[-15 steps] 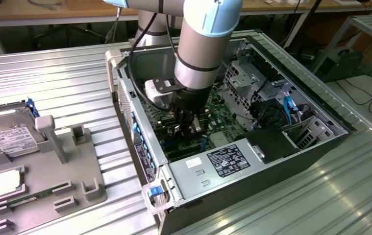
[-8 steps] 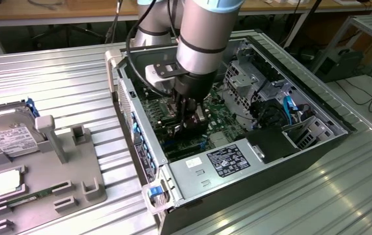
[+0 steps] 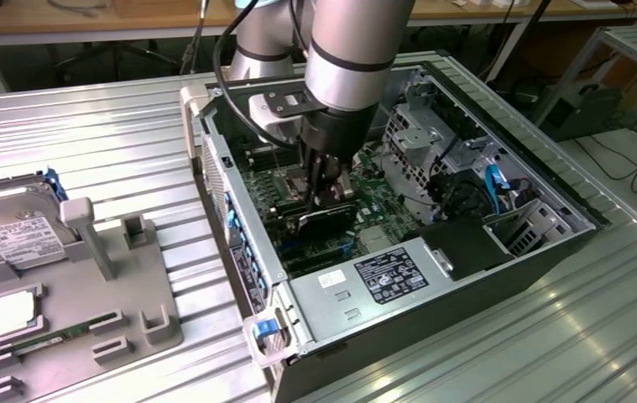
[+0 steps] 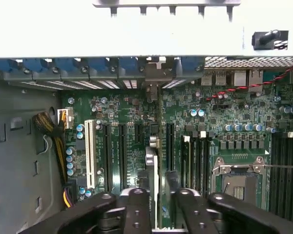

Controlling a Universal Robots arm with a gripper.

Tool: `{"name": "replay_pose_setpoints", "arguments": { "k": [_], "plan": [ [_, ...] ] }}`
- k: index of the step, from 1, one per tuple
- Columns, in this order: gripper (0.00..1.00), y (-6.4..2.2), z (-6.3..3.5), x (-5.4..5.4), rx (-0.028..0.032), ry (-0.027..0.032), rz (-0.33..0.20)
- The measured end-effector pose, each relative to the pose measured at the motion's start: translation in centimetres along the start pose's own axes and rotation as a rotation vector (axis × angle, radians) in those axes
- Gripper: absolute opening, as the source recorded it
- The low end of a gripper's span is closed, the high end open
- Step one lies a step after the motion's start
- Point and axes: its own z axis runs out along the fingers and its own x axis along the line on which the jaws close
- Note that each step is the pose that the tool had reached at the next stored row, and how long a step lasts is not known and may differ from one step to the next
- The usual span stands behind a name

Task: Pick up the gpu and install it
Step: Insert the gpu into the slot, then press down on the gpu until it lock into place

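**The GPU Stands Inside the Computer**

The gpu (image 3: 324,220) is a thin, flat, dark card. It is inside the open computer case (image 3: 519,252), down over the green board (image 4: 132,122) with the long black slots. In the exterior view it sits near the middle of the case, and you can see its dark top and black side. In the wrist view the gpu (image 4: 154,180) stands on its edge, so it looks like a thin strip. It lines up with one of the long slots. Its far end points at the back wall of the case, where the blue clips are. Its near end sits between the black fingers (image 4: 136,204) of the hand (image 4: 156,202).
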Motion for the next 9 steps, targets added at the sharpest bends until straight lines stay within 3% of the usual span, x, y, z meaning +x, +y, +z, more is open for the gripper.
{"name": "replay_pose_setpoints", "arguments": {
  "k": [3,9],
  "plan": [
    [0.11,0.01,0.0,0.0,0.0,0.0001,0.0],
    [0.11,0.03,0.0,0.0,0.0,0.0001,0.0]
  ]
}}
